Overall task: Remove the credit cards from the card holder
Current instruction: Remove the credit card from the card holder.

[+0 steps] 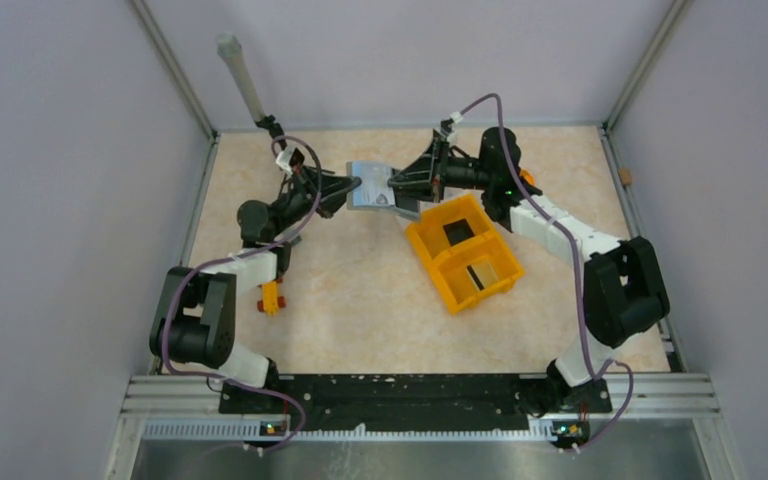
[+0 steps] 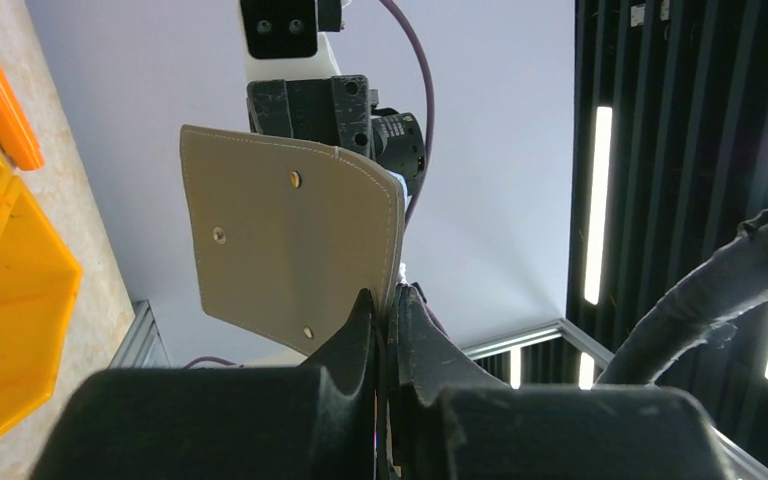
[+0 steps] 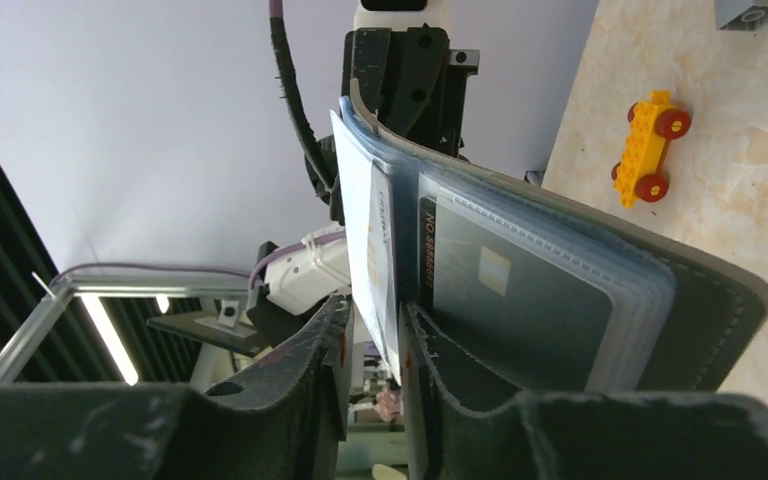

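Observation:
The grey card holder (image 1: 368, 187) hangs in the air over the far middle of the table, between both grippers. My left gripper (image 1: 352, 187) is shut on its edge; in the left wrist view the holder's matte outside (image 2: 290, 240) rises from the pinched fingertips (image 2: 388, 302). My right gripper (image 3: 372, 318) stands at the opened inside, jaws apart around a pale credit card (image 3: 375, 240). The card lies against one finger, with a gap to the other. A dark credit card (image 3: 510, 290) sits in a clear sleeve of the holder (image 3: 725, 300).
An orange two-compartment bin (image 1: 460, 252) stands right of centre, below the holder, with a dark card in the far compartment and a pale gold one with a black stripe in the near one. A yellow toy car (image 1: 270, 297) lies by the left arm. A grey post (image 1: 240, 75) leans at the back left.

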